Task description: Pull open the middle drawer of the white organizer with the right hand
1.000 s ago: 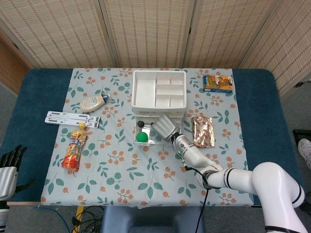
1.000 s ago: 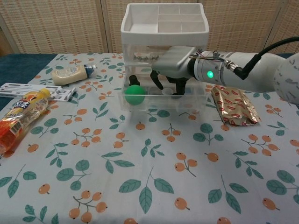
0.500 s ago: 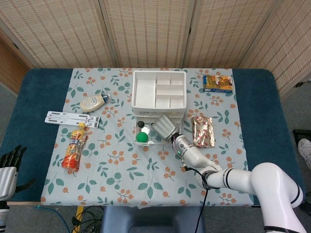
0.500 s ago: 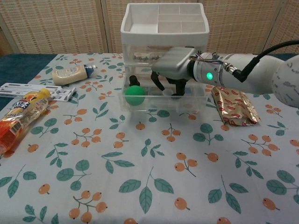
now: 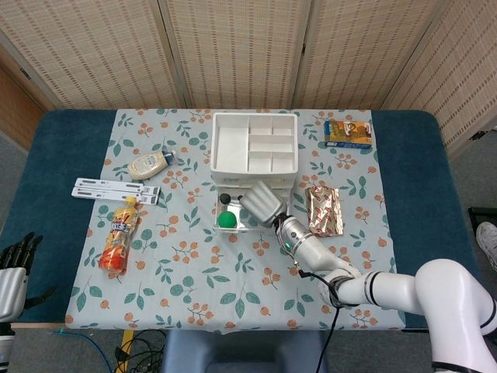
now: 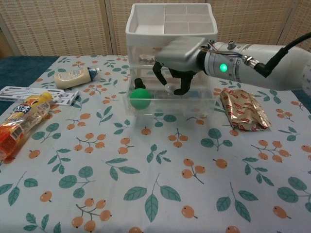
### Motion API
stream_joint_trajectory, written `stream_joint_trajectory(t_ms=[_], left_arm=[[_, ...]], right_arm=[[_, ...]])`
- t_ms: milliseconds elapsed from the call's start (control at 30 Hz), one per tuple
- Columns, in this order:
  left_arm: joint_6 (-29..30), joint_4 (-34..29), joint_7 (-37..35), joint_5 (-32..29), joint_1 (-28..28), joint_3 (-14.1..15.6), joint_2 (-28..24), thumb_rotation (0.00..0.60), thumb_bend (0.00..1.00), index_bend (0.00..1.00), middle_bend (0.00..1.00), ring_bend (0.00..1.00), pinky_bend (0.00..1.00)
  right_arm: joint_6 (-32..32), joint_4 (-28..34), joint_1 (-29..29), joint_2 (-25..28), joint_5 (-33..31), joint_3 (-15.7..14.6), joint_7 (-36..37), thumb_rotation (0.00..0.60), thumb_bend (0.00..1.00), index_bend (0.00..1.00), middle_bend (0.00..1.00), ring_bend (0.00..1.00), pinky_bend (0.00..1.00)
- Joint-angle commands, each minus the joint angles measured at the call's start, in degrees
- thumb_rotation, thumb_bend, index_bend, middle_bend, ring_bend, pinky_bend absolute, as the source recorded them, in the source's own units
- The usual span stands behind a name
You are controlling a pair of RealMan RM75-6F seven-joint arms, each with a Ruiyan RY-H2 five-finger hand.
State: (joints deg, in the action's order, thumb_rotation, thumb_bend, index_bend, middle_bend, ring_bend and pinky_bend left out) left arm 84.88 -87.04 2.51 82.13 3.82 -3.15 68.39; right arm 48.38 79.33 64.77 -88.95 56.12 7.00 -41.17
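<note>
— Fingers [image 6: 181, 85] of the right hand [image 6: 179, 62]: how do they lie?

— Curled downward over the open clear drawer [image 6: 170, 104] at the foot of the white organizer [image 6: 170, 30]. A small whitish clear piece shows between them, so I read them as closed on it. The fingertips hang just above the drawer's inside, in front of the organizer's drawer fronts.

— Where does the organizer stand?

— Mid-table toward the far side, on the leaf-and-orange patterned cloth [image 6: 146, 184]. Its top tray is split into compartments. The drawer that is pulled out juts toward the near side; which tier it is I cannot tell for certain.

— What sits in that drawer?

— One green ball [image 6: 140, 97] at its left end, with one small black piece [image 6: 139, 82] just behind it.

— And around the organizer?

— To the right, one crinkled foil packet [image 6: 243, 110] close beside the drawer; farther off at the far right, one orange snack box [image 5: 348, 133]. To the left, one pale squeeze bottle [image 6: 75, 76] lying on its side, two white strips [image 5: 116, 190] lying side by side, and one orange drink bottle [image 5: 119, 235] nearer the front edge.

— The left hand?

— Left hand [image 5: 14, 268] sits off the table's near-left corner, well apart from everything, dark fingers pointing up and slightly apart, holding nothing.
</note>
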Motion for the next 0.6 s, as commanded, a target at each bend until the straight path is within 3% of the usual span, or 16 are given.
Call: stream_joint_trajectory(t_ms=[33,200,333,600], left_arm=[[0.06,-0.15,0.1,0.17,-0.01,0.06,-0.03,0.6,0.14,0.08,0.07,0.11,0.11],[-0.1,-0.54,0.49,0.6,0.29,0.07,-0.05,0.6,0.14,0.08,0.07,0.11,0.11],[-0.07,-0.88,0.85,1.09,0.54,0.07,-0.19,0.6,0.14,0.08,0.07,0.11,0.11],[-0.19,-2.05,1.73,1.75,1.03,0.07,-0.18,0.6,0.14,0.08,0.07,0.11,0.11]], right_arm=[[4.6,7.33,-2.72,5.16,3.05,0.62,1.87,0.6,0.35,0.49,1.0,1.0,1.0],[8.86,15.69,-6.71,11.22,6.89,-0.57,4.21,0.6,0.36,0.49,1.0,1.0,1.0],[12.39,20.91,-11.18,15.18,12.26,-3.69,6.95,0.6,0.36,0.49,1.0,1.0,1.0],[17.74,20.14,-18.99,16.72,23.11,-10.2,12.44,0.6,0.36,0.49,1.0,1.0,1.0]])
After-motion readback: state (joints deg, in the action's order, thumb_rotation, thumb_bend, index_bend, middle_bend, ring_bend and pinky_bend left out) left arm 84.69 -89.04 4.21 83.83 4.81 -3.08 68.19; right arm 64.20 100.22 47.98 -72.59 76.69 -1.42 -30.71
